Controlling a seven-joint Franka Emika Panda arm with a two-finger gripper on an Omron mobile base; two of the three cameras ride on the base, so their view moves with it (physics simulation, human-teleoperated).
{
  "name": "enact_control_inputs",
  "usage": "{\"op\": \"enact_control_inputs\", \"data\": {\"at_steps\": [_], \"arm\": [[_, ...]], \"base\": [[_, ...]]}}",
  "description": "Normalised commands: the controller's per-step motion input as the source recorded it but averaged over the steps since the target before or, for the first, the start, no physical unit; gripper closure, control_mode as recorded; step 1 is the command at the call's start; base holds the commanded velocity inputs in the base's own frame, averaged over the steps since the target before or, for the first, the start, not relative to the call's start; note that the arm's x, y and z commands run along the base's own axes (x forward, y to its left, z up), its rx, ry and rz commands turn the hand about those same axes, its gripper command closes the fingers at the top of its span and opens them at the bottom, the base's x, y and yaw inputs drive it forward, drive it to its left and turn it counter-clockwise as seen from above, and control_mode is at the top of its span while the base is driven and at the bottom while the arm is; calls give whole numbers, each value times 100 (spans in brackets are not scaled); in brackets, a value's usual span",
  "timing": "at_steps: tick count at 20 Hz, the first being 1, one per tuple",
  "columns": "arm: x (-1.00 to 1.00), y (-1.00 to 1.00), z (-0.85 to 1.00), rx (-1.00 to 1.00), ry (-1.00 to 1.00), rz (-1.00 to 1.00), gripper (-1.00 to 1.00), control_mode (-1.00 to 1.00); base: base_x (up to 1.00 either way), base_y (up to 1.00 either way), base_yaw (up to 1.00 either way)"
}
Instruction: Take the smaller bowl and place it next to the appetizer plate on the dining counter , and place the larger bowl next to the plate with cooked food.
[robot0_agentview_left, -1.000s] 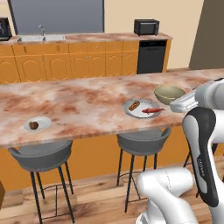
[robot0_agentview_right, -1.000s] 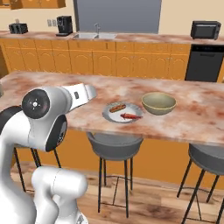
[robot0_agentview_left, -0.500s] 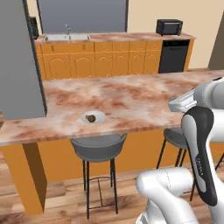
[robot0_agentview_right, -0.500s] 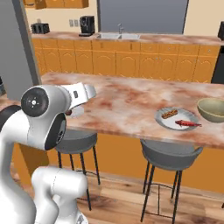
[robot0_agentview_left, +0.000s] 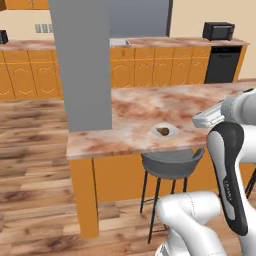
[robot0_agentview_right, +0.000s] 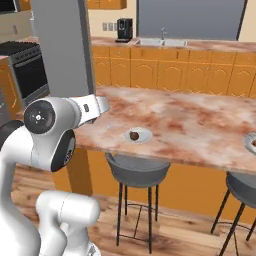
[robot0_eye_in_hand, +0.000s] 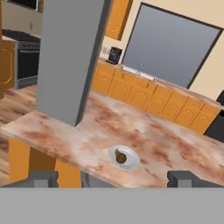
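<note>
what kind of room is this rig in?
A rendered home kitchen, most likely: reddish-brown marbled island counter with grey stool, orange wall cabinets with a sink, and a black stove.

A grey stool (robot0_agentview_left: 171, 167) stood under the island's edge beside the grey pillar (robot0_agentview_left: 82, 65). A coffee machine (robot0_agentview_right: 124, 29) sat left of the sink (robot0_agentview_right: 161, 42); a microwave (robot0_agentview_left: 218, 31) sat above the dishwasher (robot0_agentview_left: 222, 64).

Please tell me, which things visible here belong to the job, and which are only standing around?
Job:
- dining counter
- small plate with a brown morsel, probably the appetizer plate
- gripper, open and empty

Standing around:
- grey pillar
- stool
- coffee machine
- microwave
</note>
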Motion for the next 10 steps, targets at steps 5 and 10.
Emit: {"op": "enact_control_inputs", "data": {"at_steps": [5, 10], "arm": [[0, 0, 0, 0, 0, 0, -100, 100], [0, 0, 0, 0, 0, 0, -100, 100]], "base": [[54, 100, 6], [78, 100, 6]]}}
